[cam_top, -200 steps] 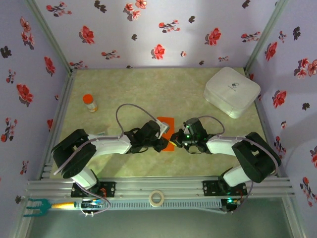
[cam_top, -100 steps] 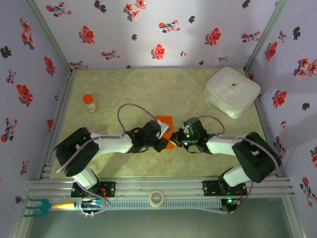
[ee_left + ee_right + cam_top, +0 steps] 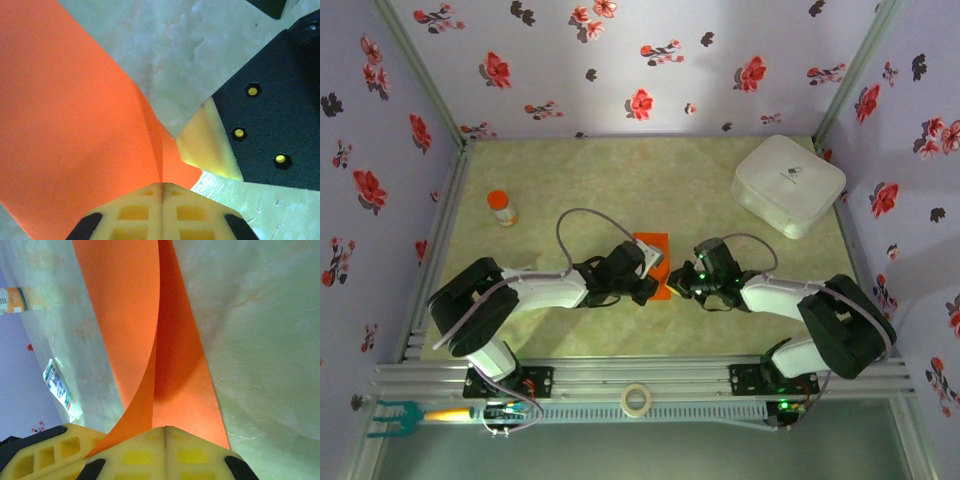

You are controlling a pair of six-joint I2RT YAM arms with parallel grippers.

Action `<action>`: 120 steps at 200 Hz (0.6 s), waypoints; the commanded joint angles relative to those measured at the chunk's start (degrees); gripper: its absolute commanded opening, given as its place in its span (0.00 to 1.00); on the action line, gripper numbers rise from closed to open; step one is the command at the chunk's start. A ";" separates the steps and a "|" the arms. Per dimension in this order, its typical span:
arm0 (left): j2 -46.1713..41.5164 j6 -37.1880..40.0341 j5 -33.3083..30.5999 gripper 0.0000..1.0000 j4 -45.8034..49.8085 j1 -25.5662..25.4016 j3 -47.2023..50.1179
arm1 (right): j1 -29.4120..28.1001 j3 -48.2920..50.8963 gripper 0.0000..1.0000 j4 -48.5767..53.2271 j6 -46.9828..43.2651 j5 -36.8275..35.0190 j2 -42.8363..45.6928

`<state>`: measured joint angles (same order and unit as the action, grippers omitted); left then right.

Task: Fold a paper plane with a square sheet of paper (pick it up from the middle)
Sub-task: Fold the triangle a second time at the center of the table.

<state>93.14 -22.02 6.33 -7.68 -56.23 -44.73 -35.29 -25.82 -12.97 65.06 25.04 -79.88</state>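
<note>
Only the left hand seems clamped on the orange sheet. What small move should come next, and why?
Probably carry the pinched edge a little toward the sheet's far side, with the left hand. The left hand is shut on the square sheet of paper, the right hand's closed tips press on top of it, and the right wrist view shows the held layer curling up over paper lying flat, so a fold looks half made.

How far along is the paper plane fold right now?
Early. Done: the square sheet of paper lies as a narrow strip, seemingly doubled over lengthwise. In hand: the left claw is shut on its near end and the right claw rests closed on the paper, with one layer curling up in the right wrist view. Left: no pointed nose or wings are visible, so most folds remain.
</note>
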 commanded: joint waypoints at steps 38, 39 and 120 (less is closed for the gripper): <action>-1.92 -2.14 0.97 0.03 -1.46 1.03 -0.87 | -1.01 0.83 0.04 -10.94 3.67 3.42 -5.48; -1.87 -2.10 0.97 0.03 -1.46 1.03 -0.88 | -0.97 0.85 0.04 -11.02 3.63 3.43 -5.60; -0.94 -1.28 0.71 0.16 -1.19 1.21 -0.02 | -1.01 -0.02 0.04 -11.47 3.58 2.94 -6.61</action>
<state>92.49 -23.68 6.66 -8.27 -55.22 -44.73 -35.92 -25.76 -22.81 67.85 27.44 -85.86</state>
